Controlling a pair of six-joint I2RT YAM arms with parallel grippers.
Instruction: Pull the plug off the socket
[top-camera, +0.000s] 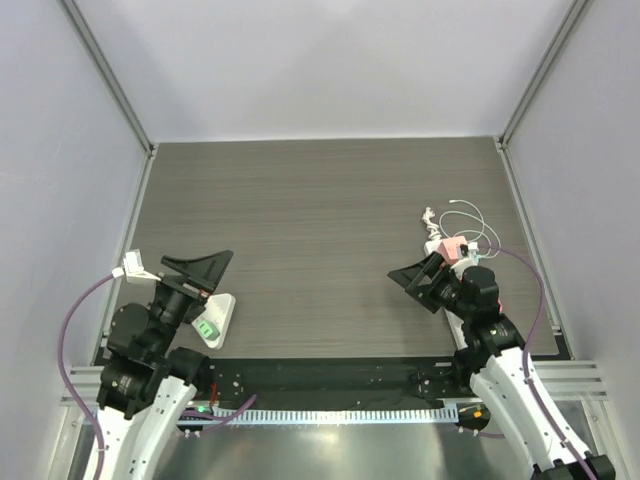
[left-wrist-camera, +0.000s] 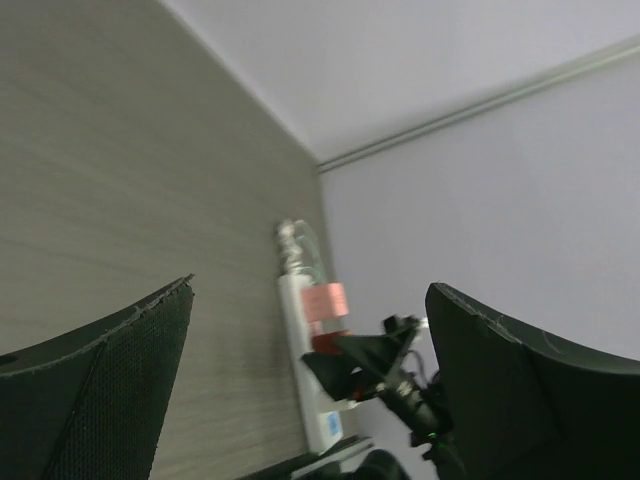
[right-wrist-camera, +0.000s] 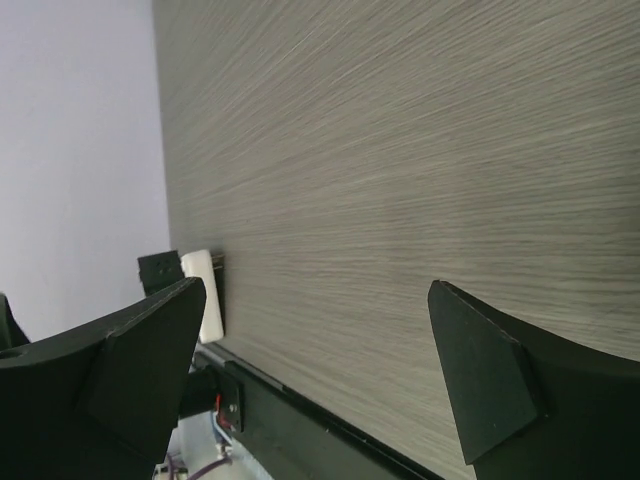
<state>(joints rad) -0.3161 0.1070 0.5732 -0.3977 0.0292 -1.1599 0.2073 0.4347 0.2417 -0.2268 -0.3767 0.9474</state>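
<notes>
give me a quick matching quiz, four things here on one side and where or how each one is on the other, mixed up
Things:
1. pink plug
2. white cable
3. white block with a green part
4. left gripper

Places or states:
a. on the table close beside the left arm, near edge
b. looped loosely on the table, just beyond the plug
c. jaws wide open, nothing between them
d. sitting on the white strip at the right side of the table

Pairs: 1-d, 2-b, 3-a, 4-c
</notes>
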